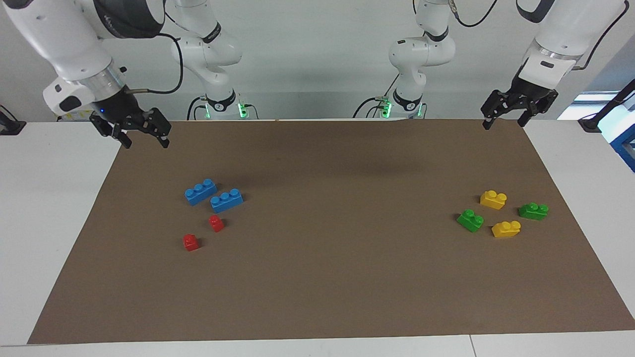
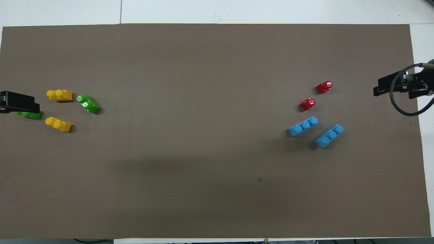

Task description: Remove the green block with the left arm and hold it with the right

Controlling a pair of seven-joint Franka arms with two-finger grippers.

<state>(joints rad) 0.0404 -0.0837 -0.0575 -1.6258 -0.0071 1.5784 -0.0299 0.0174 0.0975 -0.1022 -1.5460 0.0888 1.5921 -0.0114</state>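
Small bright green plastic two-stud brick (image 1: 470, 220) lower right of facing view, long axis slanting; twin green brick (image 1: 534, 211) beside; left gripper (image 1: 504, 120) raised above, upper right, jaws wide, far closer arm; right gripper (image 1: 144, 139) upper left, jaws wide, empty, well apart.

Your two white arms, each ending in a black pincer.

You see smooth white shells with dark grey joint covers on both. Your right arm (image 1: 74, 34) wears a shiny silver wrist ring with a small blue light, a thin black cable looping off it, and a black right pincer (image 1: 144, 138). Your left arm (image 1: 560, 34) has a pale wrist band, a black cable, and a black left pincer (image 1: 502, 121). Green lights glow at both bases.
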